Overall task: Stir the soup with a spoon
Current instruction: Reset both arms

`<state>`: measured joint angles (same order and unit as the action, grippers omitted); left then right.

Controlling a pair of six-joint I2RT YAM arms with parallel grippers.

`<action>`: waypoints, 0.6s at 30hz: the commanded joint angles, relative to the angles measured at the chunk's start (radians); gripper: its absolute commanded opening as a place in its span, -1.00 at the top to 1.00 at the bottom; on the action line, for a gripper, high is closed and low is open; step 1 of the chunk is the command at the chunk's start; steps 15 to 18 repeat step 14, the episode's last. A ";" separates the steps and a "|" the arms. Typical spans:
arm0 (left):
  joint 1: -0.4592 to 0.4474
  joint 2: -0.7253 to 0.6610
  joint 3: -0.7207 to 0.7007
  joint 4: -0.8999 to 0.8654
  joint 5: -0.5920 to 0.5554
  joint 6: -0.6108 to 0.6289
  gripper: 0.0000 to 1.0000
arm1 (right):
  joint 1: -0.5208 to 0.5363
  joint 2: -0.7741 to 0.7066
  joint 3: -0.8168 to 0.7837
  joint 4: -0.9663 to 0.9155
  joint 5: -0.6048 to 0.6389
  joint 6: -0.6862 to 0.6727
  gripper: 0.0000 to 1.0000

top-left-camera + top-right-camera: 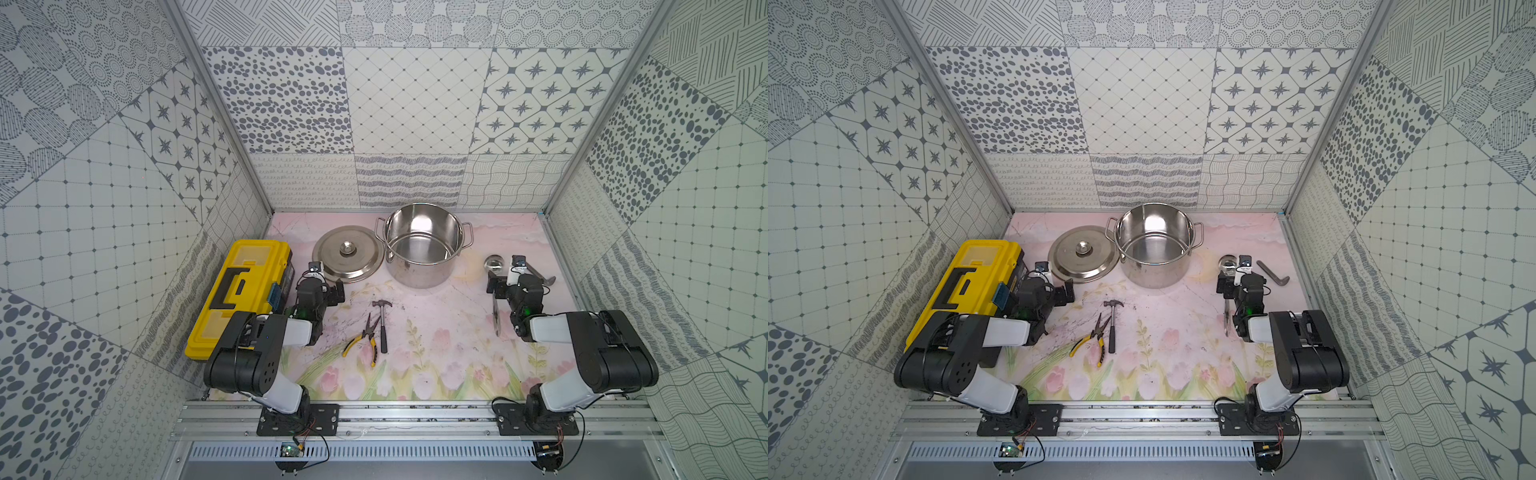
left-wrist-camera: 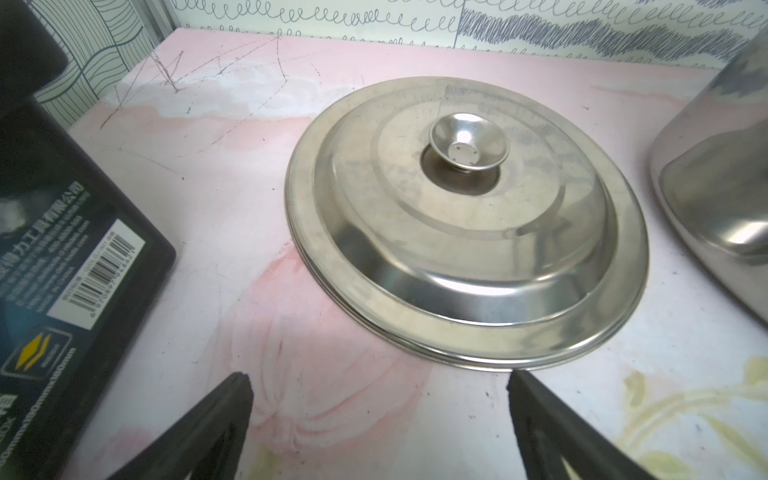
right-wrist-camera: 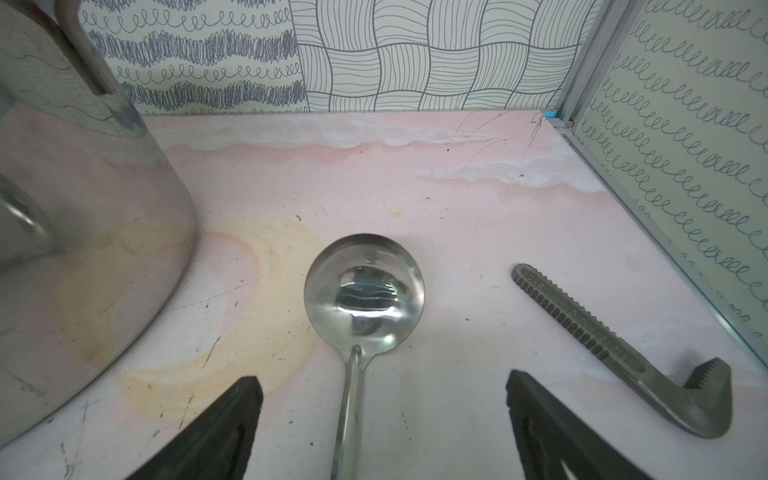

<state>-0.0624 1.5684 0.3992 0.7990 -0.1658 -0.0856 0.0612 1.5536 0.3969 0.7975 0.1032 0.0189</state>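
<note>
The steel pot (image 1: 419, 276) (image 1: 1154, 275) stands open at the back centre, and no soup shows inside it. The spoon, a long steel ladle, lies to the pot's right with its bowl (image 1: 493, 264) (image 1: 1227, 262) toward the back wall. My right gripper (image 1: 513, 283) (image 1: 1239, 283) (image 3: 384, 381) is open. Its fingers stand on either side of the ladle's handle (image 3: 351, 407) without touching it, just in front of the bowl (image 3: 365, 293). My left gripper (image 1: 322, 287) (image 1: 1054, 289) (image 2: 380, 380) is open and empty near the lid's front edge.
The round lid (image 1: 348, 253) (image 2: 465, 220) lies left of the pot. A yellow toolbox (image 1: 239, 295) (image 2: 62, 270) sits at the left wall. A hammer (image 1: 383, 328) and pliers (image 1: 365, 343) lie mid-table. A grey wrench part (image 3: 615, 345) (image 1: 1273, 274) lies right of the ladle.
</note>
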 commanded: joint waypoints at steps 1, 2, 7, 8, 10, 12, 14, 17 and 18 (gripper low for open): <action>0.009 0.001 0.004 0.056 0.026 0.007 -0.99 | -0.003 -0.004 0.010 0.044 -0.010 0.007 -0.93; 0.010 0.001 0.005 0.056 0.026 0.007 -0.99 | -0.003 -0.003 0.010 0.044 -0.009 0.007 -0.93; 0.008 0.002 0.004 0.055 0.025 0.007 -0.99 | -0.003 -0.002 0.012 0.040 -0.011 0.008 -0.93; 0.010 0.002 0.004 0.055 0.026 0.007 -0.99 | -0.006 -0.001 0.015 0.038 -0.016 0.009 -0.94; 0.010 0.001 0.004 0.056 0.026 0.007 -0.99 | -0.008 -0.003 0.016 0.035 -0.020 0.010 -0.93; 0.010 0.002 0.005 0.056 0.026 0.007 -0.99 | -0.008 -0.003 0.014 0.035 -0.018 0.009 -0.94; 0.011 0.001 0.005 0.055 0.026 0.007 -0.99 | -0.008 -0.003 0.012 0.039 -0.019 0.008 -0.94; 0.011 0.001 0.005 0.055 0.026 0.007 -0.99 | -0.008 -0.003 0.012 0.039 -0.019 0.008 -0.94; 0.011 0.001 0.005 0.055 0.026 0.007 -0.99 | -0.008 -0.003 0.012 0.039 -0.019 0.008 -0.94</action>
